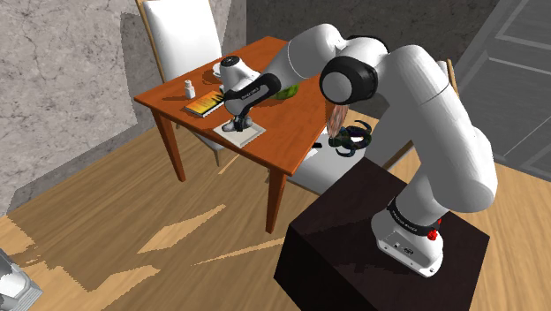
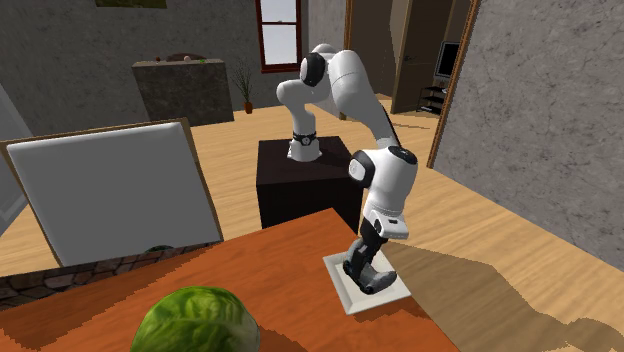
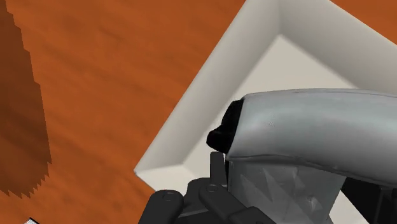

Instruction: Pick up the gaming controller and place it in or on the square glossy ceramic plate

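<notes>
The gaming controller [image 3: 305,127] is a pale grey body with a black end, and in the wrist view it is clasped close in front of the camera. One black finger [image 3: 217,167] presses its side; the other is hidden behind it. My gripper [image 1: 239,121] is shut on the controller and hangs low over the square white plate [image 1: 253,135], near the table's front edge. In the second exterior view the gripper [image 2: 366,272] points down with the controller's lower end at or just above the plate [image 2: 398,292]; I cannot tell whether they touch. The plate's raised rim [image 3: 191,127] lies below.
On the brown wooden table [image 1: 291,141] stand a yellow-edged book [image 1: 203,104], a small white bottle [image 1: 189,88], a cup [image 1: 216,68] and a green object [image 1: 287,91]. A white chair [image 1: 181,35] is behind. A green cabbage [image 2: 195,320] sits near the second camera.
</notes>
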`<state>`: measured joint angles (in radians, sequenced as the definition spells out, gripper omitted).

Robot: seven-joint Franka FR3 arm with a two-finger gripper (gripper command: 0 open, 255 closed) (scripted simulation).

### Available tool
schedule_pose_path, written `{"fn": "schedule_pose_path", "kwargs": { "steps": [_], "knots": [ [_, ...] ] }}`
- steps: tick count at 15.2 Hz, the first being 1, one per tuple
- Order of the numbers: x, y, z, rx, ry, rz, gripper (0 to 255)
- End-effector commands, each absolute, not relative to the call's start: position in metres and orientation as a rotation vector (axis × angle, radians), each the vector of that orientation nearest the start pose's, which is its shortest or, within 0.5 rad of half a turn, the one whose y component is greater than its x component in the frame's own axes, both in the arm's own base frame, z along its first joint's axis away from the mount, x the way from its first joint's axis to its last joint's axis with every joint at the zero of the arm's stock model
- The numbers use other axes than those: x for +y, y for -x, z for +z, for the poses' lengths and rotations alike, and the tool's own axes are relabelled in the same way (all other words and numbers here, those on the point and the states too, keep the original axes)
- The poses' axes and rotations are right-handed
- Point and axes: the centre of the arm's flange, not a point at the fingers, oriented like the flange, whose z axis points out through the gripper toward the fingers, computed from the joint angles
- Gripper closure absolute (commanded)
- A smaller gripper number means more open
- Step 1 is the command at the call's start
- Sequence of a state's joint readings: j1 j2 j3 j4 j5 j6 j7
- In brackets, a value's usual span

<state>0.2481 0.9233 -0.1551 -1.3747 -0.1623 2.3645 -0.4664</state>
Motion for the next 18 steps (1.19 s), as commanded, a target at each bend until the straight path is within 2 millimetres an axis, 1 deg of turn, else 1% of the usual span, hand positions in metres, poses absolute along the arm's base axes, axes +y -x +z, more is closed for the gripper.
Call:
{"fn": "schedule_pose_path", "kwargs": {
  "steps": [1, 7, 8, 13, 16, 17, 18],
  "knots": [
    [0.091, -0.735, 0.165, -1.221, 3.162, -0.047, 255],
    [0.092, -0.735, 0.165, -1.221, 3.162, -0.047, 255],
    [0.092, -0.735, 0.165, -1.221, 3.162, -0.047, 0],
    [0.092, -0.735, 0.165, -1.221, 3.162, -0.047, 0],
    [0.1, -0.73, 0.203, -1.221, 3.162, -0.047, 0],
    [0.102, -0.729, 0.213, -1.221, 3.162, -0.047, 0],
    [0.102, -0.729, 0.213, -1.221, 3.162, -0.047, 0]
  ]
}}
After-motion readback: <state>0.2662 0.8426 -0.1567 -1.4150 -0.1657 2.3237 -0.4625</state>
